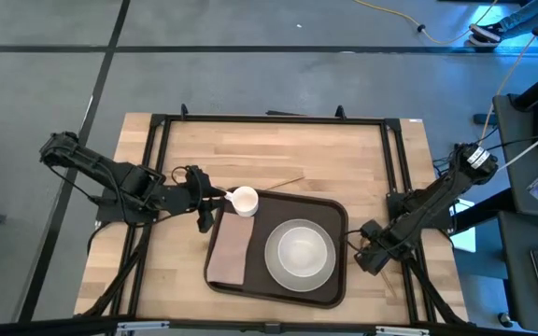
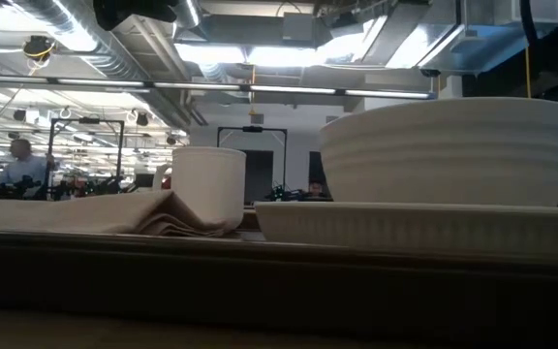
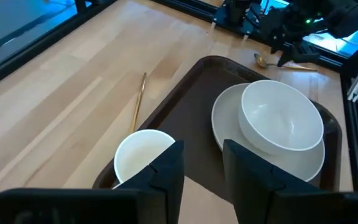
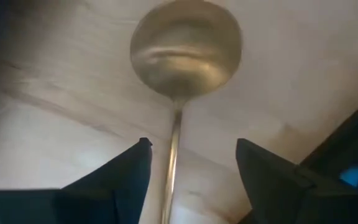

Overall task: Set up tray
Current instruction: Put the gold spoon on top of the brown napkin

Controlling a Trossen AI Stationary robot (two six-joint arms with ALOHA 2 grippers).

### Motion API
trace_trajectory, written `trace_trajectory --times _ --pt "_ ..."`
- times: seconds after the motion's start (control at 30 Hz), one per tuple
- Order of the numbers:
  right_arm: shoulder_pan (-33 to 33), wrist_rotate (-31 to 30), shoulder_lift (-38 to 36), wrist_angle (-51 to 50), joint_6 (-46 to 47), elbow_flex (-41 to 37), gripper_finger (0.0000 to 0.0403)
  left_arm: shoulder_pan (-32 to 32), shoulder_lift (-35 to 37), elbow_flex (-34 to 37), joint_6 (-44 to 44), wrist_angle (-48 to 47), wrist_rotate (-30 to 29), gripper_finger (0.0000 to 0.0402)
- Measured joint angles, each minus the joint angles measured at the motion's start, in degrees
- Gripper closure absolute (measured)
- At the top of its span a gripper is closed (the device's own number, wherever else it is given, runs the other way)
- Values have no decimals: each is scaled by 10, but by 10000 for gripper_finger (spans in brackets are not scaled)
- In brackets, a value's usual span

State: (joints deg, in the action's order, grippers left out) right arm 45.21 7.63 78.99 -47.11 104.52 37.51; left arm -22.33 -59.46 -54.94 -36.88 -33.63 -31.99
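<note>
Spoon [image 4: 180,74]: metal, gold-toned, lying flat on the table, round bowl pointing away from the camera.
Handle: running back from the bowl, passing between the two dark fingers [image 4: 124,180].
Right gripper [image 4: 190,180]: fingers standing apart on either side of the handle, not touching it.
Table [image 4: 48,81]: light wood, grain showing beneath the spoon.

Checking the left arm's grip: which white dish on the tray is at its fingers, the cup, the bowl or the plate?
The small white cup, at the dark brown tray's corner beside the left gripper. The white bowl sits on the white plate, mid-tray.
</note>
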Motion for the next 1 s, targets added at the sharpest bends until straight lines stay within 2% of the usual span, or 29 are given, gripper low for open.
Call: trace_trajectory --times 0.23,0.63,0.8,1.0 --pt "0 3 -3 113 -1 -52 238 0 0 0 1 0 0 298" --pt "0 7 -2 85 -2 -62 387 0 0 0 2 0 -34 298" --pt "0 7 -1 79 -1 -53 392 0 0 0 14 0 -36 298" --pt "0 -7 -1 30 0 10 398 0 0 0 26 0 -7 298"
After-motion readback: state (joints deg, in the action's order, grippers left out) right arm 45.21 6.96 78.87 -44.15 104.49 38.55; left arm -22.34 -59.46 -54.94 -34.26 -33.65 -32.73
